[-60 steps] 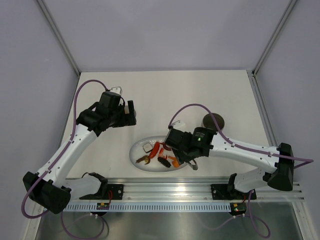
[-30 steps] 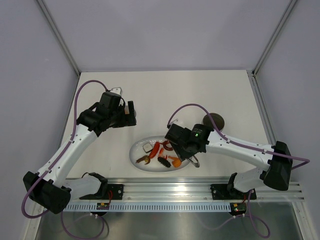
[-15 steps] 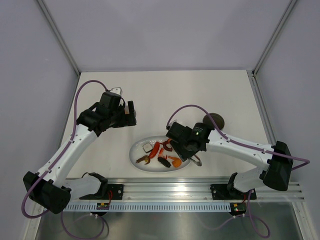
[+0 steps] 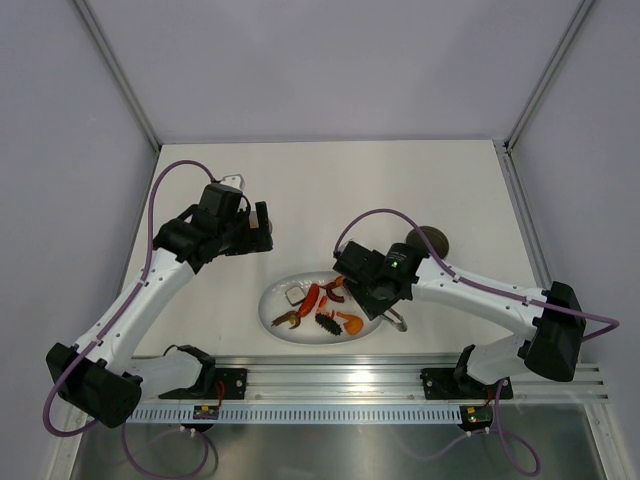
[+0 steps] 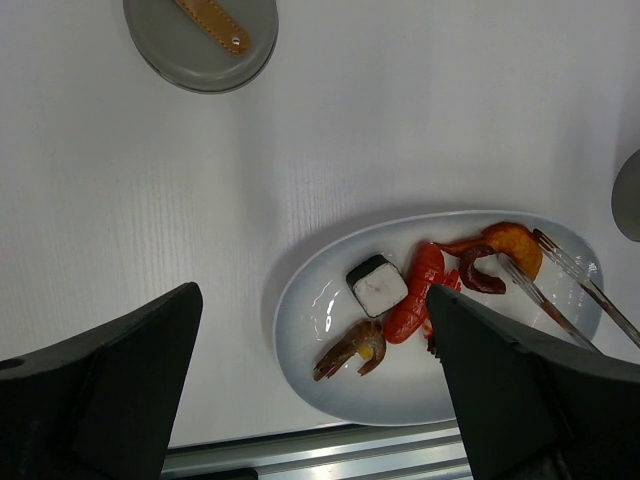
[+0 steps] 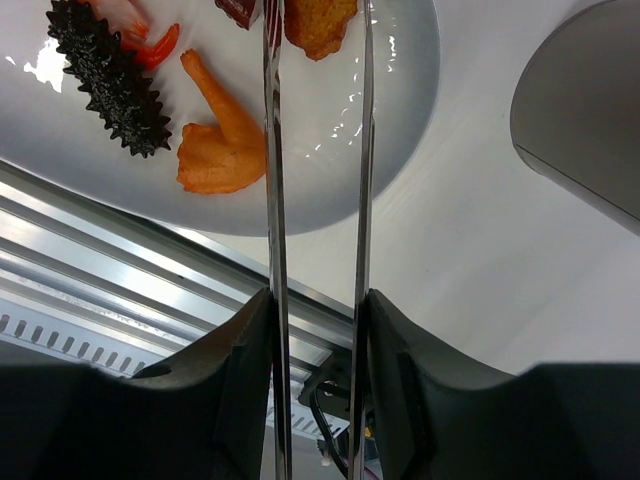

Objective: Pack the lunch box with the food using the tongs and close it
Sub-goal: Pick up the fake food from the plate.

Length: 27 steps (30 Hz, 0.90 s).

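As the right gripper (image 6: 315,310), clamping the slim silver metal tongs (image 6: 272,150), squeezes them narrower than before, their tips bracket a golden-orange fried piece (image 6: 320,22) at frame top — pickup likely beginning — dark grey cylindrical lunch box (image 6: 590,100) upper right, left gripper (image 5: 315,390) spread empty.

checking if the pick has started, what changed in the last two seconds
The right gripper, shut on the tongs, turned slightly over the plate's right end, swinging the tongs' joined end out to the right. Nothing was picked up or let go. The left gripper stays open and still; the food, lid and lunch box have not moved.
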{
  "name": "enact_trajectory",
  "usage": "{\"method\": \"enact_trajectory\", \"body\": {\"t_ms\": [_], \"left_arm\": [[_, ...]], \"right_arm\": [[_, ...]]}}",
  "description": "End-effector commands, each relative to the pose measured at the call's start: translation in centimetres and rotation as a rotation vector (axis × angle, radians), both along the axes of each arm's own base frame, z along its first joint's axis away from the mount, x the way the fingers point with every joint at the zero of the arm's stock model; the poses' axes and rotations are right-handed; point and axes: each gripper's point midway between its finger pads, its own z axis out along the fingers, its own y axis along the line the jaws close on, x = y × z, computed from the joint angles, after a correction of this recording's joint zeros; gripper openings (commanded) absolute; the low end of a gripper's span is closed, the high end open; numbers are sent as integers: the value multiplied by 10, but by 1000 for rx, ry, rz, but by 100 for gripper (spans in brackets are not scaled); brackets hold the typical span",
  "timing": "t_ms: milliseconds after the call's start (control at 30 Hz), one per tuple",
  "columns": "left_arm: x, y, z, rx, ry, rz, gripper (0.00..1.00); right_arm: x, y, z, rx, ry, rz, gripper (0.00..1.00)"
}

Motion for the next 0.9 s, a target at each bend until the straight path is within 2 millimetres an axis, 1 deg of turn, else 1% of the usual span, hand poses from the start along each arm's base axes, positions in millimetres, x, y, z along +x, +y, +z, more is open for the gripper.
{"method": "enact_trajectory", "body": {"t_ms": [0,133,167,200,400,567,633,667,733,867], "left_arm": [[5,-4,11,-29,-47,-2,99],[5,-4,11,-29,-49,-5,99],[5,-3,11,-28,-50,-2,99],[5,-3,11,-28,-50,-2,99],[6,-4,11,-30,-49,-4,99],[7,-6,11,-32,-48,-8,99],[7,-6,11,-31,-48,-9,99],[7,-6,11,-30,-47,-9,99],[8,-5,11,-30,-48,-7,99],[8,-5,10,-26,-47,-5,99]], "right_arm": [[4,-5,12,-4,-15,10,39],[5,-5,27,19,-33,1,27],[4,-6,30,21,-36,2,26],[3,-9,34,18,-38,-3,25],[1,-14,57,55,-63,-22,22],[0,-20,67,55,-73,-31,19],[0,-21,72,58,-82,-36,18],[1,-24,74,46,-88,-41,18],[3,-24,82,59,-107,-50,18],[11,-32,102,64,-175,-88,18]]}}
